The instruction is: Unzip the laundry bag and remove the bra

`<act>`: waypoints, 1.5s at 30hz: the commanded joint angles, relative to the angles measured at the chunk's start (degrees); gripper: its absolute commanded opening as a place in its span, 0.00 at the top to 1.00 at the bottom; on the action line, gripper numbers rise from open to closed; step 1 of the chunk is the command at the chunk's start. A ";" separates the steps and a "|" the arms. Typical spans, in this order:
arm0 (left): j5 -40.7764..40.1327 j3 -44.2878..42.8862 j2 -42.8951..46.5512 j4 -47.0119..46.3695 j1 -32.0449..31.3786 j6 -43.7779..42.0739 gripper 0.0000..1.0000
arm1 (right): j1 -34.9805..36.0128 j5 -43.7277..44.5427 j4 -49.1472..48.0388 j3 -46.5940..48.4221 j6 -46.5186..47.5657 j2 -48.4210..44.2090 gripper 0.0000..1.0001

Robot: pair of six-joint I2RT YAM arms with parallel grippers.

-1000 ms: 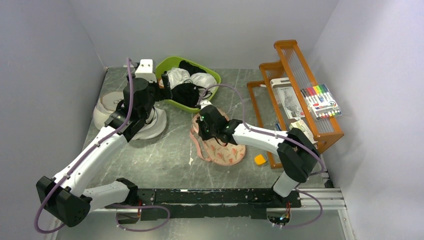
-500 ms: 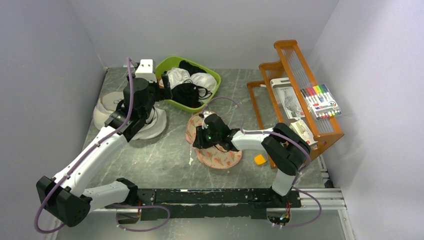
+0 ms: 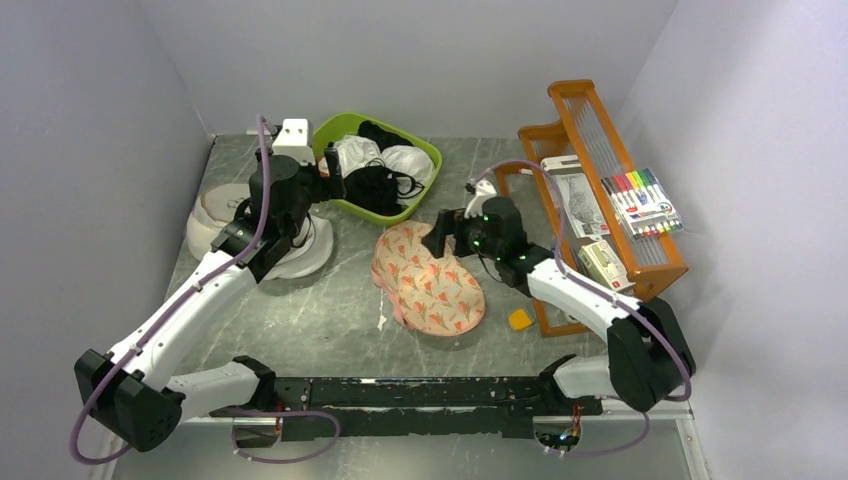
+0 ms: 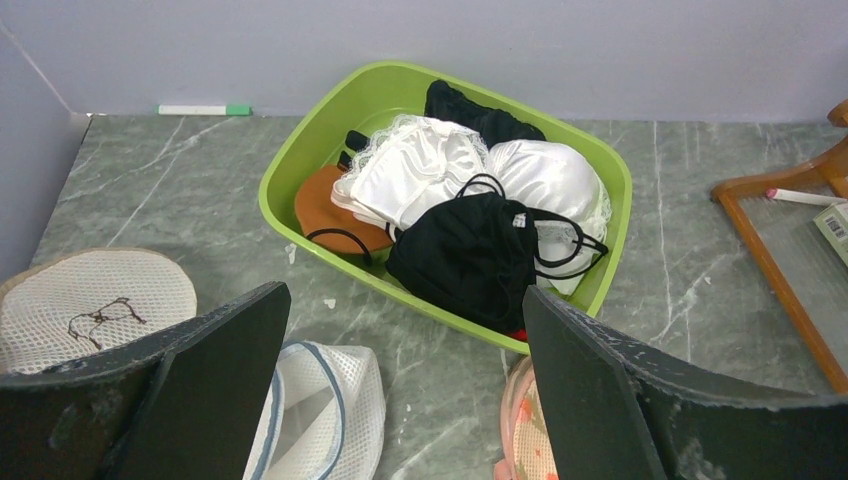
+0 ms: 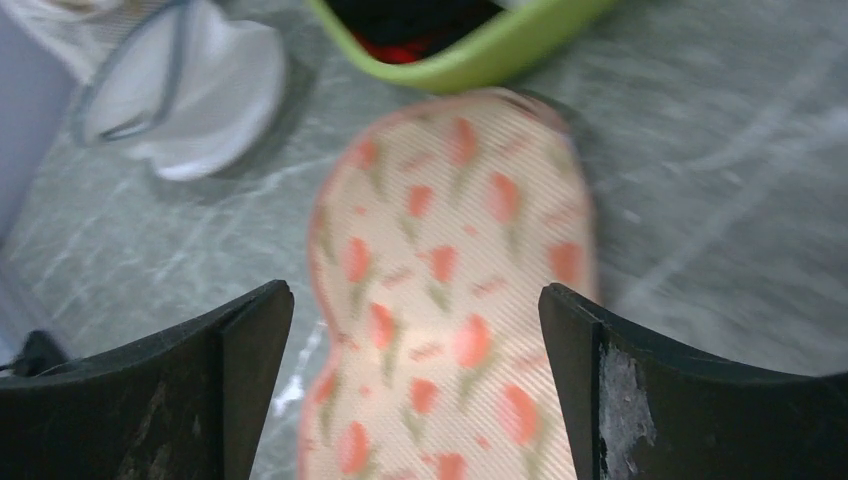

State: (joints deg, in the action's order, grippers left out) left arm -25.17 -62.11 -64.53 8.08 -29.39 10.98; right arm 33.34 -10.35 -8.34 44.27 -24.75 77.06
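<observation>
The pale pink flower-print laundry bag point(image 3: 428, 282) lies flat on the table, and I cannot tell how its zip stands. In the right wrist view the laundry bag point(image 5: 450, 300) fills the space under my right gripper point(image 5: 415, 390), which is open and holds nothing. From above, my right gripper point(image 3: 440, 233) hangs over the bag's far right end. A black bra point(image 4: 465, 255) lies on top of other garments in the green tub point(image 4: 300, 160). My left gripper point(image 4: 405, 400) is open and empty high over the tub's left rim.
White bras and an orange piece share the green tub point(image 3: 425, 155). White mesh bags point(image 3: 300, 255) lie at the left, under the left arm. An orange wooden rack point(image 3: 600, 200) with markers stands at the right. A small yellow object point(image 3: 520, 319) lies near the rack's foot.
My right gripper, shut on the laundry bag a second ago, has opened and drawn back upward. The bag has dropped flat. The left arm has not moved.
</observation>
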 commanded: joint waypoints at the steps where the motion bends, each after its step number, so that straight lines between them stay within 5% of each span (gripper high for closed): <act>1: 1.59 -2.00 -1.21 -0.11 0.32 0.24 0.01 | -7.34 1.01 5.86 -5.21 3.11 -5.23 0.02; 7: 2.48 -2.05 -2.13 -0.03 0.31 0.51 0.01 | -11.50 5.18 11.45 -6.07 6.47 -12.85 0.00; 19: 8.41 0.24 -1.84 -3.93 0.30 2.29 0.01 | 3.48 22.04 28.66 11.20 12.12 -25.84 0.00; 30: 9.92 3.84 12.41 -10.74 0.19 -0.67 0.01 | 3.42 23.78 28.39 16.83 16.35 -51.23 0.00; 39: 22.17 -3.15 23.95 -7.64 0.23 3.20 0.01 | 3.23 26.24 30.67 21.04 17.94 -58.53 0.00; 45: 19.24 -7.11 27.67 -4.35 0.25 2.24 0.01 | 3.23 28.55 32.53 22.63 18.51 -58.34 0.00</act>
State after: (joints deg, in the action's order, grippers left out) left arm -6.81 -66.72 -38.24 1.39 -29.39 13.56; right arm 36.67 16.23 21.87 65.82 -7.66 18.83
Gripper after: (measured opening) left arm 0.987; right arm 0.996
